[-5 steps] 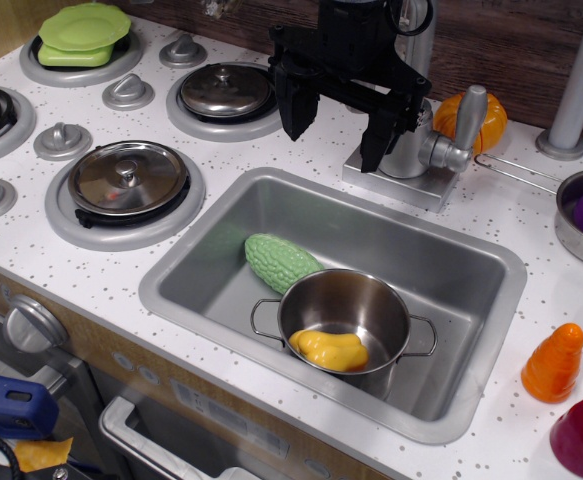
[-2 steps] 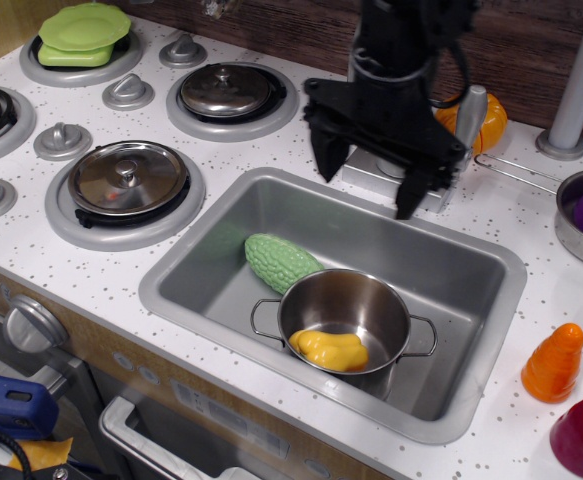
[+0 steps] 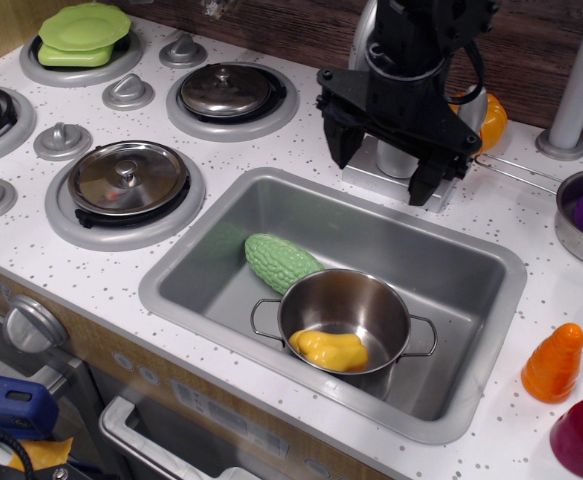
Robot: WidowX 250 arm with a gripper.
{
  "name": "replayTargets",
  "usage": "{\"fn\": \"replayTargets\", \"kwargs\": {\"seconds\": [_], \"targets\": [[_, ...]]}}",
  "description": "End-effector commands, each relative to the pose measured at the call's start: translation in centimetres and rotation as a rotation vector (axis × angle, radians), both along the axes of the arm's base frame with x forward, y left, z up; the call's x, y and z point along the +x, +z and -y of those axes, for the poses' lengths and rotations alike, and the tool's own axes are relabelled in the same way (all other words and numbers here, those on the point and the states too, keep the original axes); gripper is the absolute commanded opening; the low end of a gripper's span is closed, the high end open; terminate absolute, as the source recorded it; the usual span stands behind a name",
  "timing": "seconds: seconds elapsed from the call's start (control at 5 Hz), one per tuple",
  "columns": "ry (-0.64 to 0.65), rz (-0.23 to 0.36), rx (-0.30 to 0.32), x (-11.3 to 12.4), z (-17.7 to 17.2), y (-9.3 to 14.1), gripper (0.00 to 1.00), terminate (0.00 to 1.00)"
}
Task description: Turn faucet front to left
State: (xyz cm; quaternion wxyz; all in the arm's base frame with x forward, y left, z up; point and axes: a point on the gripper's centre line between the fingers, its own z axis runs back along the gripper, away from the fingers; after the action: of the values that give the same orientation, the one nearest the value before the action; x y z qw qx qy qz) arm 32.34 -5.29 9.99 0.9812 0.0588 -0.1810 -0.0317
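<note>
Comparing with a second ago, your gripper has swung right and now hangs, fingers spread apart, straddling the faucet at the back edge of the sink; nothing is gripped, so the spout likely remains to be turned left

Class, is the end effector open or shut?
Open: the end effector has its two black fingers spread wide, straddling the faucet.

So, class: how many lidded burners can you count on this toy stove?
2: one lidded burner left of the sink, another behind it near the gripper. Others may lie outside the frame.
</note>
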Motion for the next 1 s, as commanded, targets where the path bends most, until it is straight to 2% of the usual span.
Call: {"fn": "replayTargets", "kwargs": {"seconds": [0.0,0.2,0.4,0.8], "targets": [[-0.045,0.058,0.001,1.9,0.5,1.9,1.0,0.0],[-0.054,0.043,0.014,2.4,0.5,2.4,1.0,0.0],[-0.072,0.03,0.001,2.6,-0.2,2.6,1.0,0.0],[-0.144,0.008,0.004,3.5,-2.8,2.7,1.0,0.0]]}}
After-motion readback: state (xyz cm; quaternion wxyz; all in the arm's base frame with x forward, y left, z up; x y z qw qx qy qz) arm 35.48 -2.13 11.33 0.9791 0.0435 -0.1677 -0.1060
